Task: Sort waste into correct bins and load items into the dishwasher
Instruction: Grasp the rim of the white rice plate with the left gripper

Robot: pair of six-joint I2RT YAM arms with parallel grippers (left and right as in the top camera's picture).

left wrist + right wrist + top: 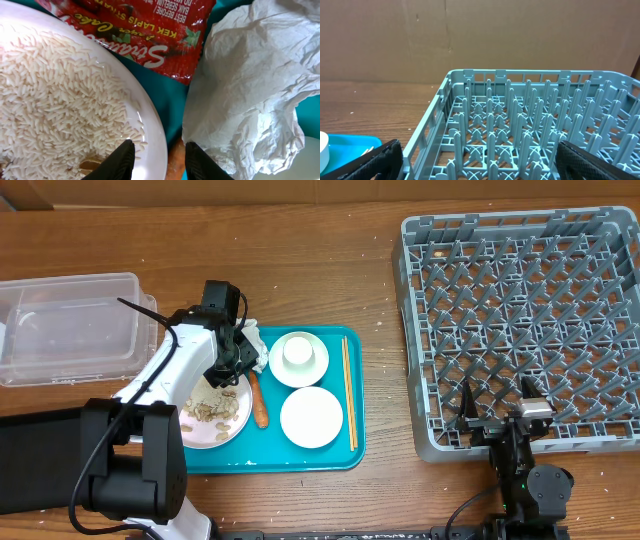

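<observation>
In the left wrist view my left gripper is low over the teal tray. Its jaws stand partly closed with a gap that spans the pink plate's rim and the orange stick. One finger is over the rice crumbs; the other is beside the white tissue. The red wrapper lies just beyond. Overhead, the left gripper covers the plate's far edge. My right gripper hangs wide open and empty at the near edge of the grey rack.
On the teal tray are a cup on a small white plate, a second white plate and chopsticks. The clear tub stands at far left, with the black tray in front of it.
</observation>
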